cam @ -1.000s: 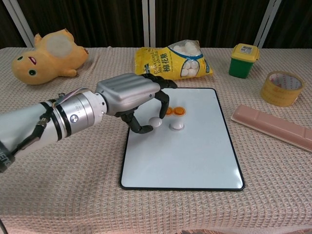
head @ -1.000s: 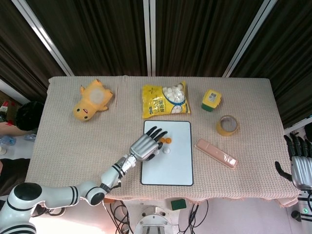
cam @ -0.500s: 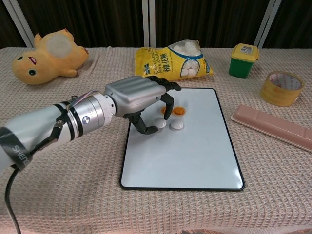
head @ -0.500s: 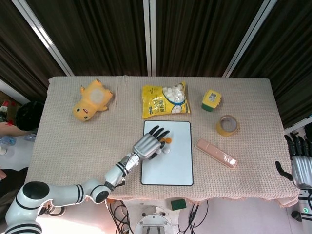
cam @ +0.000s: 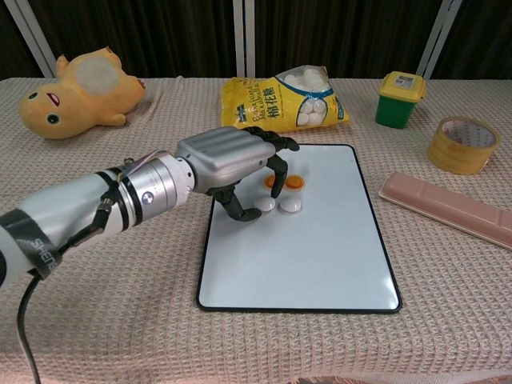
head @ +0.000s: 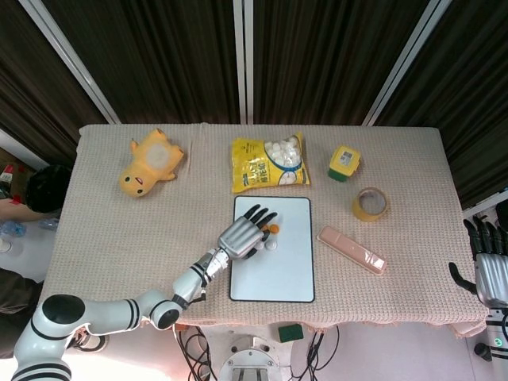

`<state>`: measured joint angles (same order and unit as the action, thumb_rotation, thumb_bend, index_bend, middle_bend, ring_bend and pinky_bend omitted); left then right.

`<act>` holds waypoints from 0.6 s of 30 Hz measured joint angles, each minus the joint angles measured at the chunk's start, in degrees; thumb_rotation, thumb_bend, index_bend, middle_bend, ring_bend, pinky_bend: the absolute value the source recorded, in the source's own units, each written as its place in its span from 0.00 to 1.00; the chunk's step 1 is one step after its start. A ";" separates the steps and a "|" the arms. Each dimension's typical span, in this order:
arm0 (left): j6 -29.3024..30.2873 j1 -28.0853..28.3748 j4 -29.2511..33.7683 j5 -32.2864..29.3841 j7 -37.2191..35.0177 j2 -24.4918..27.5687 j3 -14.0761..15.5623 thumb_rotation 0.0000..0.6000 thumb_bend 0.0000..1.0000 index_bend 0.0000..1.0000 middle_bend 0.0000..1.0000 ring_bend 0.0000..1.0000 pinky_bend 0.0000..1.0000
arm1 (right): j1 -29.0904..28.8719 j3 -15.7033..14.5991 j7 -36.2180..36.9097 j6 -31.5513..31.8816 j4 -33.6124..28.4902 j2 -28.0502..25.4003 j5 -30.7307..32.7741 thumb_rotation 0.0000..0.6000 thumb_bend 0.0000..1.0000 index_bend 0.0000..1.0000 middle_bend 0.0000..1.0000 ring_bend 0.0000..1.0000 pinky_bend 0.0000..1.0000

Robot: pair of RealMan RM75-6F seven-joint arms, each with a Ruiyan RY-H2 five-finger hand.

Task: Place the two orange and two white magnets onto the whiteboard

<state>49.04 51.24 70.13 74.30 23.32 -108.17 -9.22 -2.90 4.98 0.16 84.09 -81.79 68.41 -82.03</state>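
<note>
The whiteboard (head: pixel 278 270) (cam: pixel 304 256) lies flat at the table's middle front. Two orange magnets (cam: pixel 296 182) (head: pixel 274 229) sit side by side near its upper middle, one partly hidden by fingers. Just below them stands a white magnet (cam: pixel 290 206) (head: pixel 270 245). A second white magnet (cam: pixel 264 206) rests on the board right beside it, pinched between the thumb and a curled finger of my left hand (cam: pixel 228 156) (head: pixel 240 232). My right hand (head: pixel 488 266) hangs off the table's right edge with fingers straight, holding nothing.
A yellow plush toy (head: pixel 151 163) (cam: pixel 76 92) lies far left. A yellow marshmallow bag (head: pixel 270 163) (cam: pixel 284 96) lies behind the board. On the right are a green-yellow container (head: pixel 344 163) (cam: pixel 400 98), a tape roll (head: pixel 370 204) (cam: pixel 458 146) and a pink case (head: pixel 352 249) (cam: pixel 448 208).
My left hand carried the second white magnet a little right and down onto the board, beside the first white one. The right hand has not moved.
</note>
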 measured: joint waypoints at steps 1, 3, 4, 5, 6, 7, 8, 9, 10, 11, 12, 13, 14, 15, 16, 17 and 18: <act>0.01 0.04 -0.06 -0.02 -0.05 -0.03 0.01 1.00 0.30 0.53 0.04 0.00 0.04 | 0.00 0.00 0.01 -0.03 0.03 0.02 0.01 1.00 0.31 0.00 0.00 0.00 0.00; -0.03 0.13 -0.22 -0.16 -0.20 -0.09 0.00 1.00 0.30 0.53 0.04 0.00 0.04 | -0.02 -0.02 0.00 -0.15 0.06 0.06 0.06 1.00 0.31 0.00 0.00 0.00 0.00; -0.06 0.18 -0.29 -0.21 -0.23 -0.09 0.00 1.00 0.30 0.52 0.04 0.00 0.04 | -0.03 -0.04 -0.02 -0.20 0.06 0.06 0.07 1.00 0.31 0.00 0.00 0.00 0.00; -0.10 0.25 -0.37 -0.24 -0.27 -0.11 0.00 1.00 0.30 0.52 0.04 0.00 0.04 | -0.04 -0.06 -0.03 -0.25 0.05 0.06 0.09 1.00 0.31 0.00 0.00 0.00 0.00; -0.10 0.30 -0.41 -0.25 -0.31 -0.12 0.01 1.00 0.30 0.52 0.04 0.00 0.04 | -0.04 -0.06 -0.03 -0.26 0.06 0.07 0.10 1.00 0.31 0.00 0.00 0.00 0.00; -0.09 0.34 -0.42 -0.25 -0.37 -0.15 0.01 1.00 0.30 0.52 0.04 0.00 0.04 | -0.04 -0.05 -0.02 -0.28 0.11 0.08 0.13 1.00 0.31 0.00 0.00 0.00 0.00; -0.05 0.38 -0.44 -0.24 -0.49 -0.19 0.00 1.00 0.30 0.52 0.04 0.00 0.04 | -0.05 -0.03 0.02 -0.32 0.13 0.09 0.19 1.00 0.31 0.00 0.00 0.00 0.00; 0.03 0.39 -0.45 -0.21 -0.54 -0.21 0.01 1.00 0.30 0.52 0.05 0.00 0.04 | -0.05 -0.01 0.06 -0.34 0.14 0.10 0.22 1.00 0.31 0.00 0.00 0.00 0.00; 0.14 0.40 -0.47 -0.14 -0.57 -0.24 0.04 1.00 0.30 0.51 0.05 0.00 0.04 | -0.05 0.00 0.07 -0.34 0.14 0.10 0.22 1.00 0.31 0.00 0.00 0.00 0.00; 0.29 0.41 -0.55 0.00 -0.58 -0.29 0.13 1.00 0.30 0.51 0.05 0.00 0.04 | -0.06 0.00 0.08 -0.35 0.17 0.11 0.21 1.00 0.31 0.00 0.00 0.00 0.00; 0.32 0.42 -0.63 0.05 -0.61 -0.33 0.23 1.00 0.30 0.49 0.05 0.00 0.04 | -0.07 0.01 0.07 -0.37 0.20 0.12 0.23 1.00 0.31 0.00 0.00 0.00 0.00; 0.29 0.44 -0.68 0.06 -0.66 -0.35 0.30 1.00 0.30 0.47 0.05 0.00 0.04 | -0.08 0.01 0.06 -0.39 0.22 0.13 0.24 1.00 0.31 0.00 0.00 0.00 0.00; 0.23 0.47 -0.74 0.06 -0.71 -0.36 0.37 1.00 0.30 0.45 0.05 0.00 0.04 | -0.08 0.01 0.07 -0.41 0.25 0.16 0.27 1.00 0.31 0.00 0.00 0.00 0.00; 0.23 0.50 -0.80 0.06 -0.74 -0.39 0.39 1.00 0.30 0.43 0.05 0.00 0.04 | -0.08 0.01 0.09 -0.42 0.28 0.17 0.27 1.00 0.31 0.00 0.00 0.00 0.00; 0.23 0.51 -0.83 0.06 -0.80 -0.40 0.40 1.00 0.30 0.42 0.05 0.00 0.04 | -0.09 0.01 0.10 -0.44 0.31 0.19 0.27 1.00 0.31 0.00 0.00 0.00 0.00; 0.27 0.54 -0.84 0.07 -0.94 -0.42 0.38 1.00 0.30 0.40 0.05 0.00 0.04 | -0.09 0.00 0.10 -0.45 0.35 0.22 0.24 1.00 0.31 0.00 0.00 0.00 0.00; 0.30 0.56 -0.84 0.09 -1.04 -0.42 0.37 1.00 0.30 0.39 0.05 0.00 0.04 | -0.09 -0.01 0.10 -0.45 0.35 0.22 0.24 1.00 0.31 0.00 0.00 0.00 0.00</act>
<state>49.34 51.80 69.28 74.39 22.28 -108.59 -8.85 -2.99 4.97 0.26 83.64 -81.44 68.63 -81.79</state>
